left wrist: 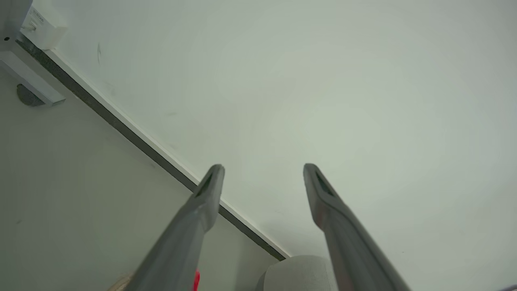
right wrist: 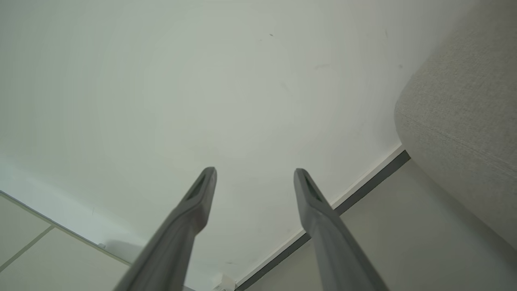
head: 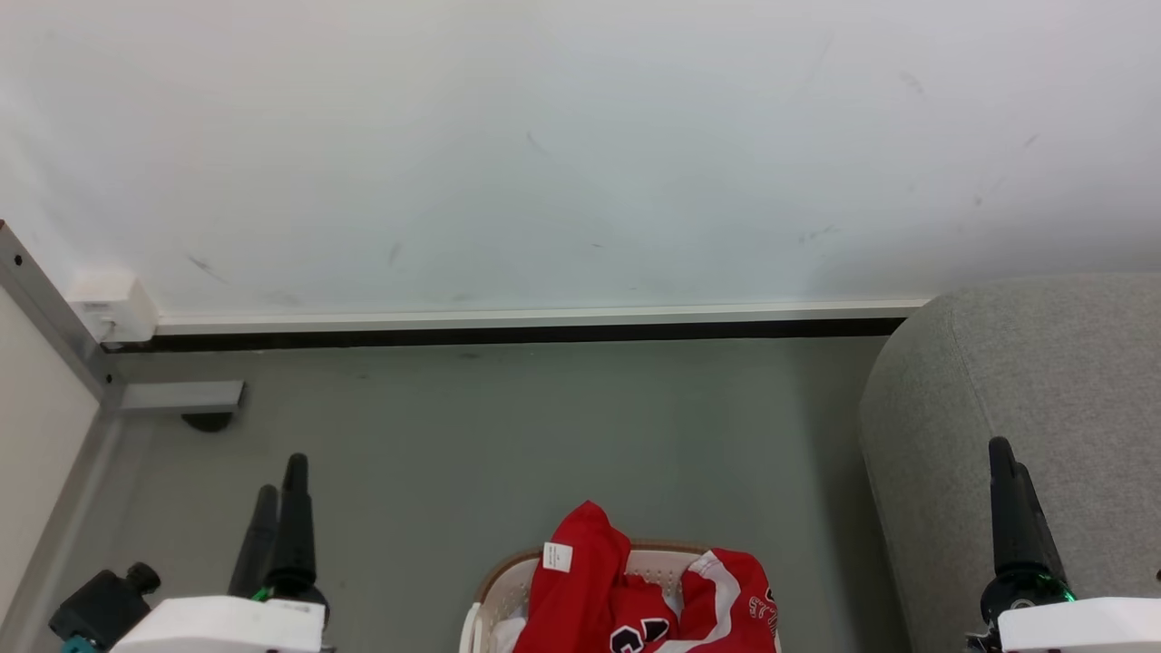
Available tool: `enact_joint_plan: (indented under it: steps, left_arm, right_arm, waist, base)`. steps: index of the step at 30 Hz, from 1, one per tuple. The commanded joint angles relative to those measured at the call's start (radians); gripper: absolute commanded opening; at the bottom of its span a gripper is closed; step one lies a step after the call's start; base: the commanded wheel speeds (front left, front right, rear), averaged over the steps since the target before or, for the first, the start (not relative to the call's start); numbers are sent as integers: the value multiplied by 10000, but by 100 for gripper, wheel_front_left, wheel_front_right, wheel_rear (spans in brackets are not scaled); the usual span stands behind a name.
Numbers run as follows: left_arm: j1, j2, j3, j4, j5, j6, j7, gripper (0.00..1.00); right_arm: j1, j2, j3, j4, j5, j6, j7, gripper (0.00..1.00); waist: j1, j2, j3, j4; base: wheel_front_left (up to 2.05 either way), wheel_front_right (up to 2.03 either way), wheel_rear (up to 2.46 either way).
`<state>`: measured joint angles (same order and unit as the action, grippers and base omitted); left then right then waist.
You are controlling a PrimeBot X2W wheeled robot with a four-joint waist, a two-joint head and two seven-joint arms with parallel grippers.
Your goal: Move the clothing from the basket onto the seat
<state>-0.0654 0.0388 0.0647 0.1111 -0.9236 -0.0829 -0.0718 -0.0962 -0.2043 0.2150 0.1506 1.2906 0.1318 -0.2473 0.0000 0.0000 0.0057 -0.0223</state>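
As viewed from the head, left to right: left gripper (head: 279, 479), spread wide, empty, well apart from clothing (head: 635, 589) heaped in basket (head: 508, 567) at bottom centre; seat (head: 1043, 381) at right; right gripper (head: 1009, 458) before it, equally wide, empty. Risk: deep pinch lifting basket too. Heap crumpled, long axis probably left-right, tagged peak toward wall (head: 580, 136).

Woven matt seat (head: 1043, 381); cloth clothing (head: 590, 580)

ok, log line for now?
left claw, right claw: open, empty | red-and-white sports clothing: in white perforated basket | light-grey fabric sofa: at right
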Motion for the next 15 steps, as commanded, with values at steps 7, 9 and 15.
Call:
enact_joint_plan:
  steps: [7, 9, 15]
  left_arm:
    - [-150, 100, -40, -154, 1761, -106, -278, 100]
    - [-126, 107, -53, -123, 2149, -122, -337, 100]
    - [-44, 215, -238, 2, 3303, -12, -518, 100]
  right_arm:
    - [-207, 161, -308, 47, -2052, -8, -54, 100]
    - [-207, 217, -398, 120, -2588, -9, -60, 100]
    - [-193, 350, -607, 302, -4310, -10, -76, 100]
  waist:
    - [0, 0, -8, -48]
    - [0, 0, -15, -59]
    - [0, 0, -49, -90]
  base:
    - [0, 0, 0]
    - [0, 0, 0]
    - [0, 0, 0]
